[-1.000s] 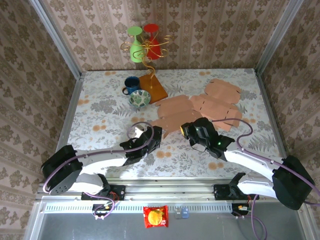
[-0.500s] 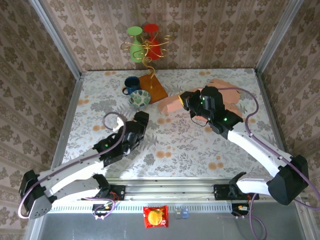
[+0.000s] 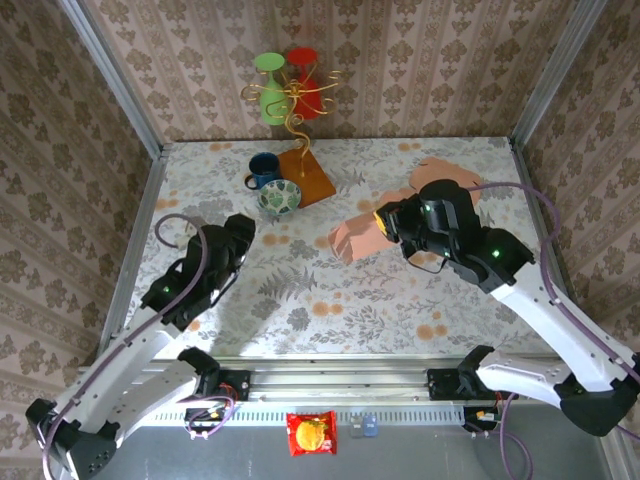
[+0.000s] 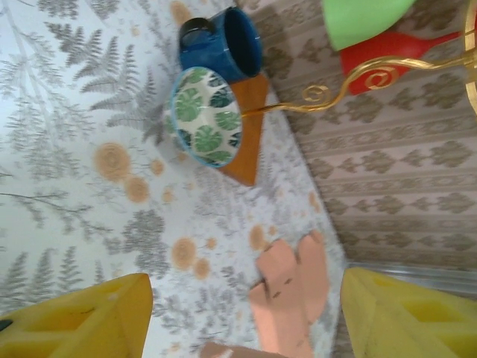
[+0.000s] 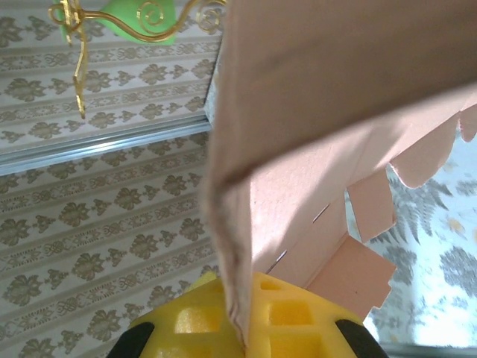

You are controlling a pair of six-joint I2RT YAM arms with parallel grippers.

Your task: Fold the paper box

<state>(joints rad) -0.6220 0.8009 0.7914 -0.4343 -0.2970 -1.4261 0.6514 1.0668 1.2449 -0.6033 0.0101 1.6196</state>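
**Top view.** The paper box [image 3: 352, 238], as yet a flat pink card blank, is held by one edge in the right gripper [image 3: 385, 222] over the middle-right of the floral table [image 3: 300, 310]. A second blank is seen beyond the arm toward the far right corner. That one rests on the table. The raised hold is judged to let the panels hang free for creasing along the scored lines. The left gripper [image 3: 240, 228] is set well apart on the left, near the leaf-patterned bowl [image 3: 279, 197] and blue mug [image 3: 263, 168]. Nothing is carried by it. It is judged to be kept clear until a second hold is wanted.

**Left wrist view.** The left gripper [image 4: 246, 298] is seen with its yellow fingers [image 4: 82, 321] spread wide and nothing between them. The paper box [image 4: 291, 287] is framed in the gap, far off and untouched. The bowl [image 4: 205, 115] and mug [image 4: 223, 37] sit beside the wooden base [image 4: 250, 134] of the glass stand.

**Right wrist view.** The right gripper [image 5: 238, 328] is closed tight on a thin edge of the paper box [image 5: 320, 142]. The card is pinched between the yellow pads [image 5: 291, 324], and the flaps and cut tabs fan upward from the grip. No fold is judged complete.
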